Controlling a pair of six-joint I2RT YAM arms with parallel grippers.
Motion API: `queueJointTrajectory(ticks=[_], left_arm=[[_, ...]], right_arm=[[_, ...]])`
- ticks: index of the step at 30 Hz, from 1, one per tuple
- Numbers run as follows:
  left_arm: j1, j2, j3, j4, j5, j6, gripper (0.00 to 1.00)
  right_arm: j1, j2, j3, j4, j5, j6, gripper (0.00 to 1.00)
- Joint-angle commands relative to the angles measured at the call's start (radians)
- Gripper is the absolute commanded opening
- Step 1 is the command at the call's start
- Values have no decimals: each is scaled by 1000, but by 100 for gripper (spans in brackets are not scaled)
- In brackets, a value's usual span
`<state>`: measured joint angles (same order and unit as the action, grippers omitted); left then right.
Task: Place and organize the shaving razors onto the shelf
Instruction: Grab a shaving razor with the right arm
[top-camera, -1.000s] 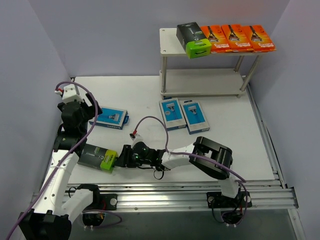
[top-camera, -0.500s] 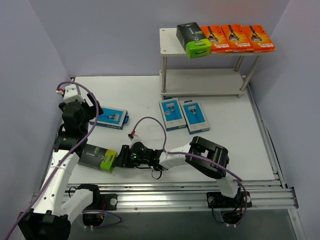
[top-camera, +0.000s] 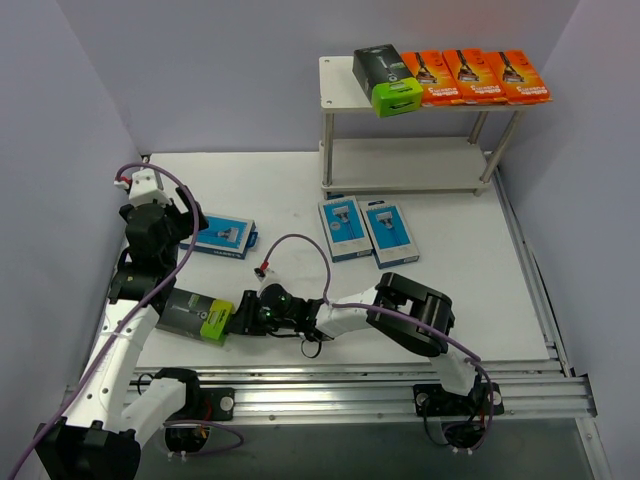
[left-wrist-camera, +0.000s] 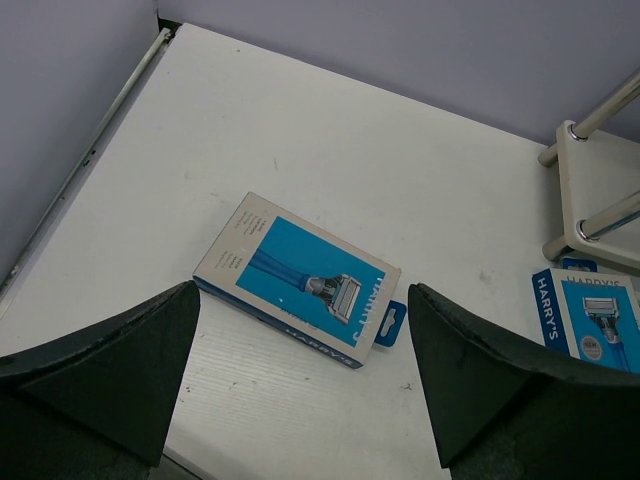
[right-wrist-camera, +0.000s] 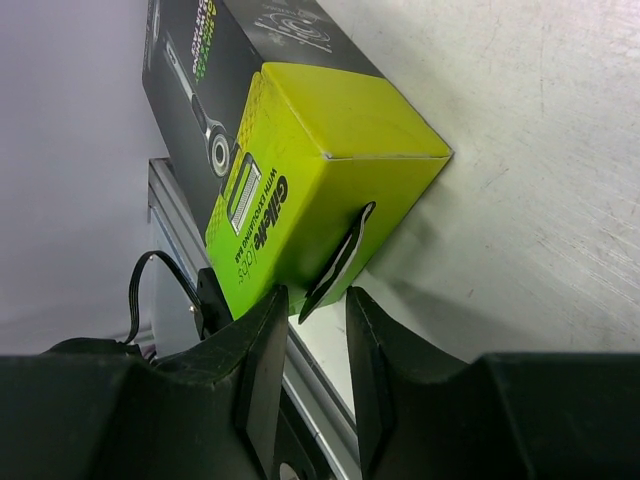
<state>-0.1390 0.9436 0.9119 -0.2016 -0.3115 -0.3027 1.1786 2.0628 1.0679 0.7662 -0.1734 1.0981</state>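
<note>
We find shelf (top-camera: 335, 85) holding three orange packs (top-camera: 472, 75), one black pack (top-camera: 385, 75); counter (top-camera: 280, 190) white; left claw (left-wrist-camera: 305, 295) apart, right claw (right-wrist-camera: 308, 295) narrowly apart.

Same build on both, tbh: the white-and-black left arm (top-camera: 115, 360) and the matching right arm (top-camera: 350, 320) are made of glossy white plastic links joined by chunky round black joints. A thin purple cable (top-camera: 296, 237) is run along each, and one is tipped with a small red connector (top-camera: 266, 268). The left gripper (left-wrist-camera: 303, 290) is fitted with matte black wedge-shaped fingers (left-wrist-camera: 100, 370).
</note>
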Motion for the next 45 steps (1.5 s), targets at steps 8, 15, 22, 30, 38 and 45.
queueJointTrajectory(ticks=[8,15,22,30,38,45], left_arm=[[-10,-2,30,2,-8,7,94],[-13,3,30,5,-1,7,94],[-14,4,28,2,-3,5,94],[-14,-2,27,4,-6,7,94],[-19,4,36,-10,0,-76,94],[-14,63,102,-74,259,-220,94]], right_arm=[[-23,20,49,44,6,-4,21],[-48,14,41,61,-3,-10,16],[-68,7,87,25,-29,-44,8],[-63,-4,60,59,-51,-18,0],[-103,-131,24,41,-23,-21,0],[-172,-369,-8,-108,58,-121,0]])
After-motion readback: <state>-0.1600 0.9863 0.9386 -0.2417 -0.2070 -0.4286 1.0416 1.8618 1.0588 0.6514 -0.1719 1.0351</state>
